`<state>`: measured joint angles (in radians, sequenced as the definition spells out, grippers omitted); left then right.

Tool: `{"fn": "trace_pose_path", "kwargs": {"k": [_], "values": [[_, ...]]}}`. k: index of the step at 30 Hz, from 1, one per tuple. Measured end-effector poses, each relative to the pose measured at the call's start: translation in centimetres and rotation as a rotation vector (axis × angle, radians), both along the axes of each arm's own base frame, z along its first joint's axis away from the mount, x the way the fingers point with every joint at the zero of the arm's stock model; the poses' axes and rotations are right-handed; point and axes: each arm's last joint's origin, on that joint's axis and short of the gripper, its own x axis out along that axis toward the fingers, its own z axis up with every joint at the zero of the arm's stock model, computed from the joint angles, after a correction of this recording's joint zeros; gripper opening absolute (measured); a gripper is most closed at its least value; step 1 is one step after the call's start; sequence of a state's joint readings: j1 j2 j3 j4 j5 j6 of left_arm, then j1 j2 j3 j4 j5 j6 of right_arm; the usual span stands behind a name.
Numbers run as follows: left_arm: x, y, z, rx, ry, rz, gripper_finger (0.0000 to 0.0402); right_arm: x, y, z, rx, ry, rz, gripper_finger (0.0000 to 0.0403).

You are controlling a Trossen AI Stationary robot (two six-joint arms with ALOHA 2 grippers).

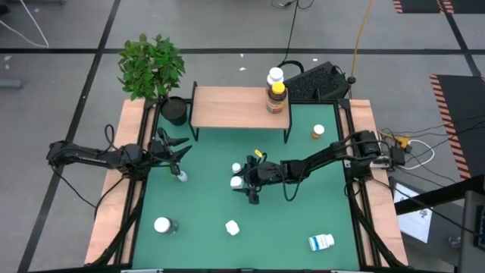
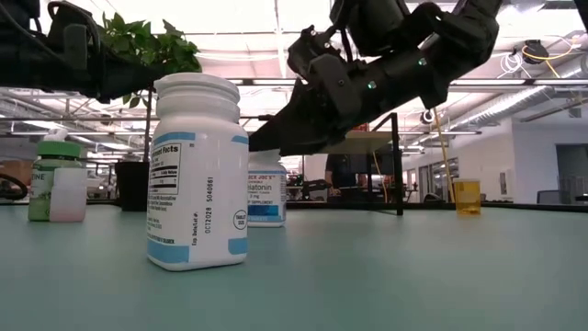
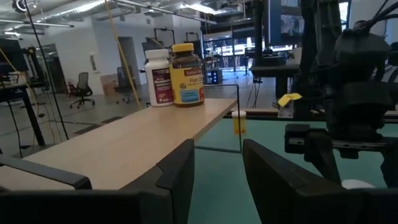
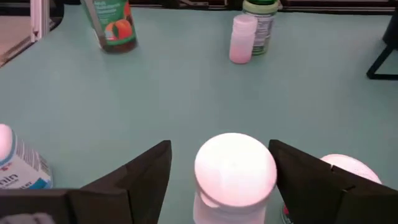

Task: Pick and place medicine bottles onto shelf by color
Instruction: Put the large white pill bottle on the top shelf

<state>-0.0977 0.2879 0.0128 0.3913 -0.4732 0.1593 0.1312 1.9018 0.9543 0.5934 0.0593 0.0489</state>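
Note:
My right gripper (image 4: 219, 147) (image 1: 244, 176) is open at mid-table. Its fingers stand on either side of a white-capped bottle (image 4: 235, 169) with a gap on one side only. A second white cap (image 4: 346, 168) sits just beside it. My left gripper (image 3: 217, 149) (image 1: 179, 149) is open near the table's left side and faces the light-wood shelf (image 1: 239, 107). A white bottle (image 1: 275, 76) and an amber, yellow-capped bottle (image 1: 277, 95) stand on the shelf's right end. A green-capped bottle (image 4: 261, 20) and a pale vial (image 4: 242, 38) stand on the table by the left gripper.
A small orange vial (image 1: 317, 131) stands near the shelf's right leg. A green-labelled bottle stands at the near left (image 1: 161, 225) and a white one at the near middle (image 1: 232, 227), and another white one lies on its side near right (image 1: 321, 242). A potted plant (image 1: 154, 70) stands at the shelf's left end.

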Motion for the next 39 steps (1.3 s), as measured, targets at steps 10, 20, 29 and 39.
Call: {"fn": "trace_pose_path", "kwargs": {"k": [10,20,29,39], "values": [[0.0,0.0,0.0,-0.003,-0.002,0.000,0.0140,-0.1,-0.1,-0.3,-0.044,0.029,-0.011,0.0205],[0.0,0.0,0.0,-0.003,-0.003,0.000,0.0140,-1.3,-0.6,2.7,-0.084,0.042,0.059,0.0180],[0.0,0.0,0.0,-0.003,-0.003,0.000,0.0140,-6.7,-4.9,11.2,-0.216,0.054,0.040,0.0180],[0.0,0.0,0.1,0.009,-0.005,0.001,0.0140,-12.1,-12.5,16.1,-0.307,-0.037,-0.100,0.0182]]}}
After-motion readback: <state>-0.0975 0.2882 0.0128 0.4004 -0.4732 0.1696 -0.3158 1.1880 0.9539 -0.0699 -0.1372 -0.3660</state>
